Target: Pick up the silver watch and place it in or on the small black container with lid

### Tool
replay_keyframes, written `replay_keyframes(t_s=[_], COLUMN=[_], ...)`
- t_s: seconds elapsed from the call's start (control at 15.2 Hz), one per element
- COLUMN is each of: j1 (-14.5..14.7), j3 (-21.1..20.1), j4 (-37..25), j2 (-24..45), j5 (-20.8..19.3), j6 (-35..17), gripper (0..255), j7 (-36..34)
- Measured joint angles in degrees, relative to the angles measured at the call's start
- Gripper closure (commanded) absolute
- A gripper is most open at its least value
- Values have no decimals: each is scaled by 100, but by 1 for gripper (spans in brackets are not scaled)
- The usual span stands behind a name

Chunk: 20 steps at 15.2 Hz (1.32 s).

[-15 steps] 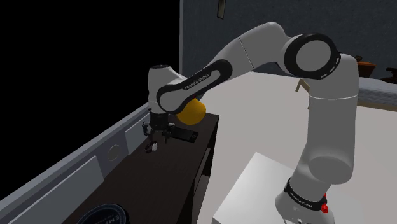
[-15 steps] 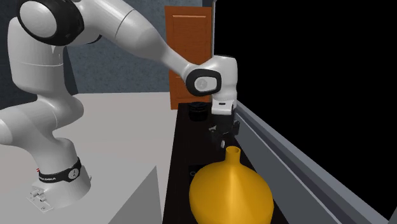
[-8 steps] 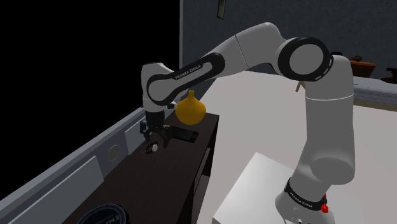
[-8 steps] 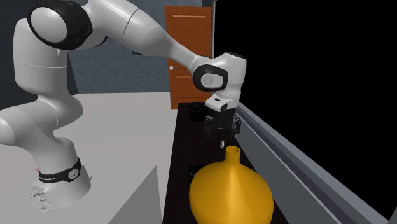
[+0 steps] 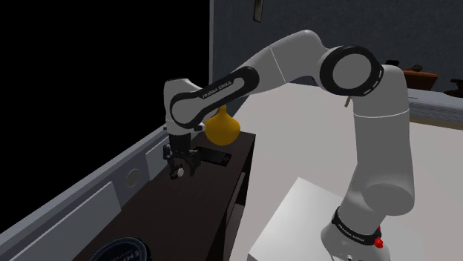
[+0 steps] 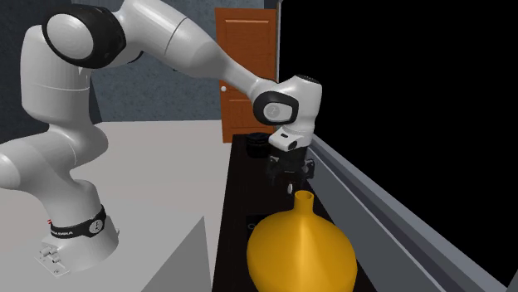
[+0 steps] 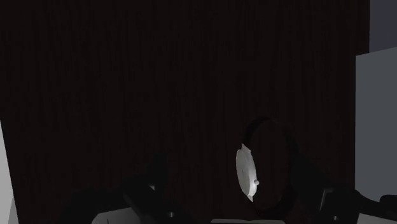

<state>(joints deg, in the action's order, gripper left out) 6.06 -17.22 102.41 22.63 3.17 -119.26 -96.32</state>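
Observation:
The watch [image 7: 247,172] stands on edge on the dark table [image 5: 204,204], its silver round face ringed by a black strap loop. My gripper [image 7: 245,207] is open and hangs low over it, with the watch between the two fingers and neither finger touching it. From the shoulder view, the gripper [image 5: 180,164] is down near the tabletop close to the table's far end. The small black container [image 6: 258,145] stands behind the gripper [image 6: 290,172] in the second exterior view. It also sits at the table's near end, the container [image 5: 119,250] partly cut by the picture edge.
A yellow vase [image 5: 222,127] stands at the table's far end, just behind the arm, and looms large as the vase [image 6: 303,249] in the second exterior view. A flat black object [image 5: 216,157] lies beside the gripper. A grey panelled wall [image 5: 111,185] runs along the table.
The gripper has come down closer to the watch and shifted slightly toward the shoulder view's left. The forearm has swung clear of the vase. The watch has not moved.

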Motion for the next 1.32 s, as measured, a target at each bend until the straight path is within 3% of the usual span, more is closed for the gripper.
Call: replay_keyframes(t_s=[0.13,0.2,0.46,0.59,0.79,1.32], j1=[-4,-8,-27,-52,-63,-16], j3=[1,2,0,1,-1,18], j4=[101,80,-31,105,152,13], j2=[13,7,23,-66,-120,-136], j5=[24,27,30,55,65,81], j6=[-199,-127,55,-334,-445,-188], gripper=[0,255,255,255,255,255], j7=[23,37,98,111,121,3])
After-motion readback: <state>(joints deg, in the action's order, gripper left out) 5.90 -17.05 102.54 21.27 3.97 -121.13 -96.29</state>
